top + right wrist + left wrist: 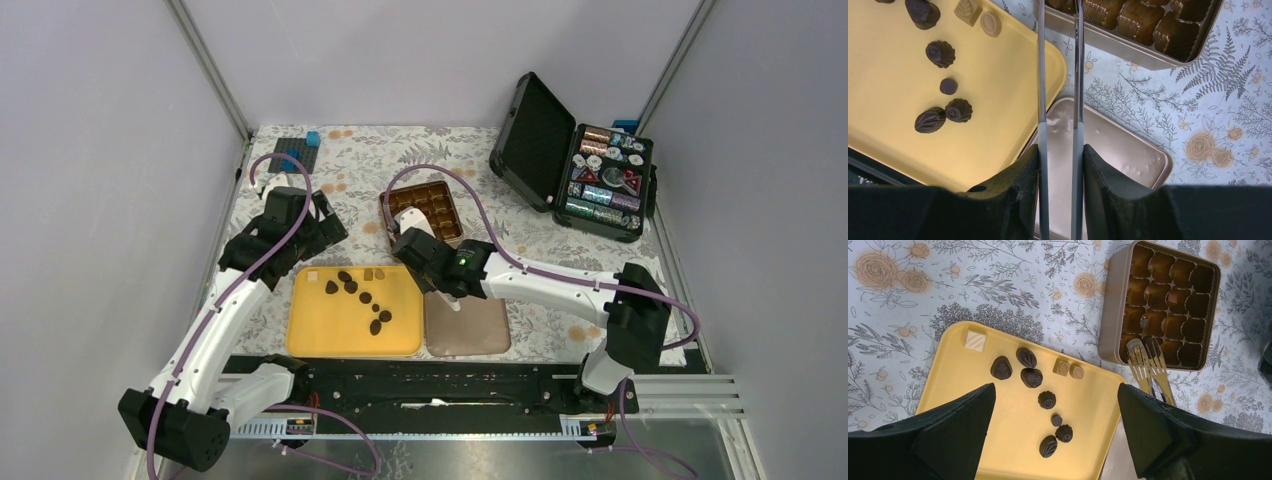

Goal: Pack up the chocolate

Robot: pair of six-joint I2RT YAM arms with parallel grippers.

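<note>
Right hand (pixel 1060 155): narrow, both fingers clamped on the two arms of a pair of metal tongs (pixel 1040 100). The tongs run straight out from the hand towards the compartmented box (pixel 430 205). In the left wrist view their tips (pixel 1148 365) sit over the box's corner nearest the tray. Cannot tell whether a piece is held between the tips.

Left hand (pixel 1055 390): wide, holding nothing, hanging above the far left side of the yellow tray (pixel 300 340).

The chocolate (pixel 362 297): loose on the tray, on the desk (pixel 340 170). The dark pieces form a loose diagonal line, far-left to near-right across the tray. A pale square (pixel 975 340) lies off at the far-left corner. Two tan pieces (pixel 1062 367) lie at the far edge, closest to the box. Most box compartments look empty; one or two may hold something, too dim to say.

Relation that matters: from the tong tips the chocolate lies to the robot's left and back towards the bases. The tray's far-right corner is just beside the box. The tan pair is the nearest target and the dark line trails away from it. The box lid (pixel 465 325) lies flat to the right of the tray, under the right forearm.

Judgement: the right arm does the picking, since it carries the tool. The next reach calls for a swing of the tips left over the tray rim. The left hand is close to the pieces but has no tool.
</note>
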